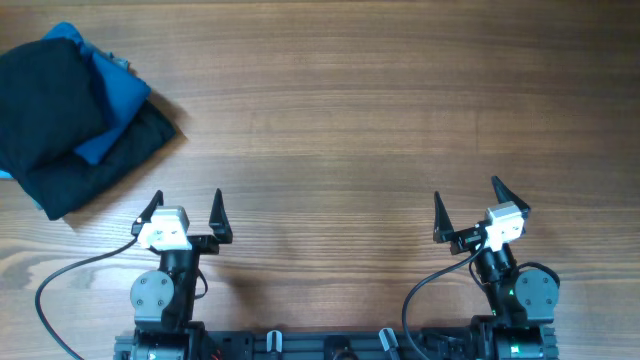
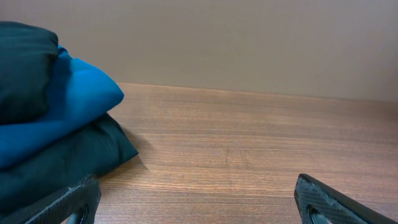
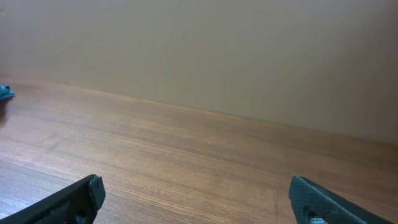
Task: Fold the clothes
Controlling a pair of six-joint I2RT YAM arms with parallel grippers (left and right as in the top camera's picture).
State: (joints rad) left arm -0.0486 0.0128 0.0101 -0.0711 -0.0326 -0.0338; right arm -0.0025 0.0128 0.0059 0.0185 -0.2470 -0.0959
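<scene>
Your left gripper (image 1: 187, 195) and right gripper (image 1: 465, 189) both hold jaws wide, empty. No unfolded clothes show; expect limp, light fabric, so pinch corners.

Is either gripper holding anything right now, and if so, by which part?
Nothing is held. The left gripper and right gripper are both open, apart from the folded pile.

Three folded garments (image 1: 45, 90) (image 1: 118, 100) (image 1: 110, 165), two end effectors (image 1: 187, 195) (image 1: 466, 189)
</scene>
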